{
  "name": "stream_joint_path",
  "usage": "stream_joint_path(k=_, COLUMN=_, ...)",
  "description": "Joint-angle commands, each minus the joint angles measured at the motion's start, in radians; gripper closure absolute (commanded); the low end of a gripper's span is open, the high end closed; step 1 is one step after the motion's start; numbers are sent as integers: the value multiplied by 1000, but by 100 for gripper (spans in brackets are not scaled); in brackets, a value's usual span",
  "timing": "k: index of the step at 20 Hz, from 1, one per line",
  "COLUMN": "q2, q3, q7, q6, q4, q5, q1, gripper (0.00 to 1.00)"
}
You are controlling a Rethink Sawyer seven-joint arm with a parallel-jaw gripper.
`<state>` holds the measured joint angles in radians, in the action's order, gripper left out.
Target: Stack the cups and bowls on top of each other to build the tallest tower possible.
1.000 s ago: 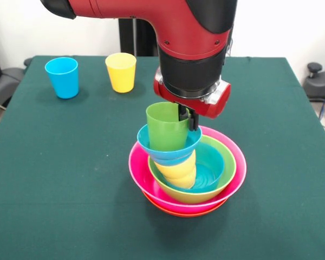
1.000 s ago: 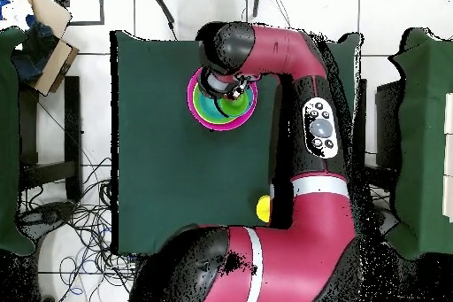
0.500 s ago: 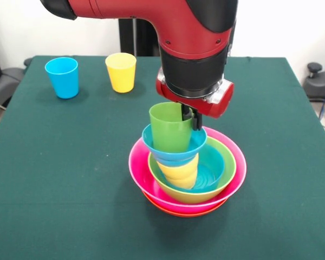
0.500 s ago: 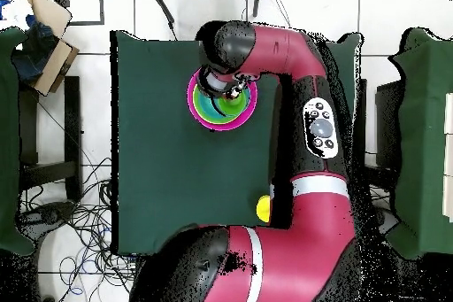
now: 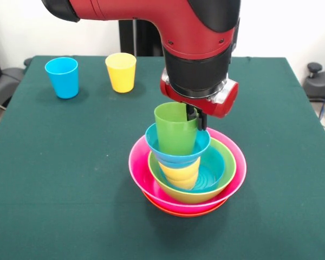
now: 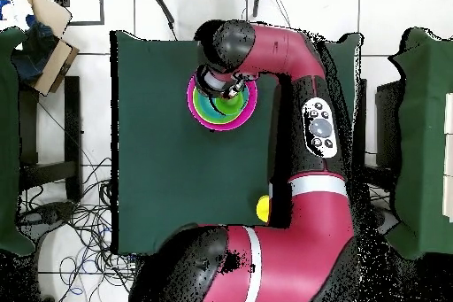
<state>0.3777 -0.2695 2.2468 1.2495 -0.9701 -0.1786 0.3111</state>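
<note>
The glossy green plastic cup (image 5: 175,128) is pinched at its rim by the gripper (image 5: 196,116) and sits in a small blue bowl (image 5: 177,147) atop the tower (image 5: 187,173), right of the green table's (image 5: 54,173) centre. A light blue cup (image 5: 62,77) and a yellow cup (image 5: 121,71) stand near the far left corner.
</note>
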Motion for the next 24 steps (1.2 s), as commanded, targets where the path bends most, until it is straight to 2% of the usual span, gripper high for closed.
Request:
stream_joint_path(k=1, q2=-22, q3=-28, q7=8, q6=-81, q4=-74, q5=2, q1=-30, gripper=100)
stream_joint_path(k=7, q2=-15, q3=-24, q7=0, q6=-104, q4=-85, q5=-6, q1=-27, gripper=100)
stream_joint_path(k=8, q2=-12, q3=-25, q7=-4, q6=-116, q4=-90, q5=-7, q1=-25, gripper=0)
stream_joint_path(k=24, q2=8, q3=-2, q7=20, q6=-51, q4=-76, q5=5, q1=-41, gripper=0)
